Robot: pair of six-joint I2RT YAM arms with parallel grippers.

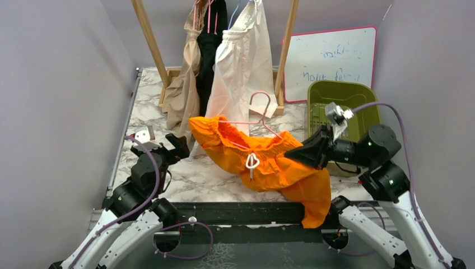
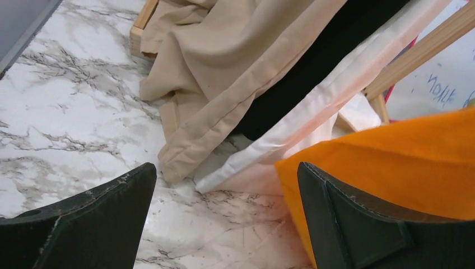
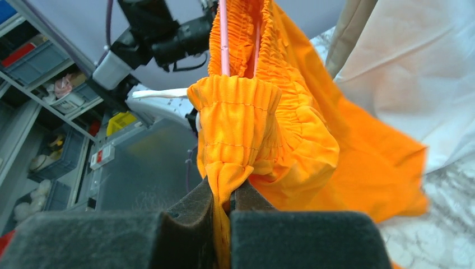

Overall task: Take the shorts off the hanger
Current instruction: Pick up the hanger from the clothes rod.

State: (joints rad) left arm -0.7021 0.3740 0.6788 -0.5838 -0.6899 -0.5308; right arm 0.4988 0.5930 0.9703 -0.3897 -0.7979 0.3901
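Top of the rack is cut off overhead, so no telling what the tan shorts (image 1: 182,92), black shorts (image 1: 208,56) and cream shorts (image 1: 241,67) hang from up at 12 o'clock. The whiteboard (image 1: 330,61) scribble is unreadable too.

The orange shorts (image 1: 269,165) hang in the air above the middle of the marble table (image 1: 145,112), one leg dangling at the edge at 6 o'clock. A pink hanger (image 3: 223,39) is threaded through the waistband.

Right gripper (image 3: 223,199) comes in from 3 o'clock, jaws pinched tight on a bunched bit of orange waistband. Left gripper (image 2: 227,174) sits at 9 o'clock of the shorts, jaws spread wide and gripping nothing. The orange fabric is right by one finger, but I can't tell if it's touching.
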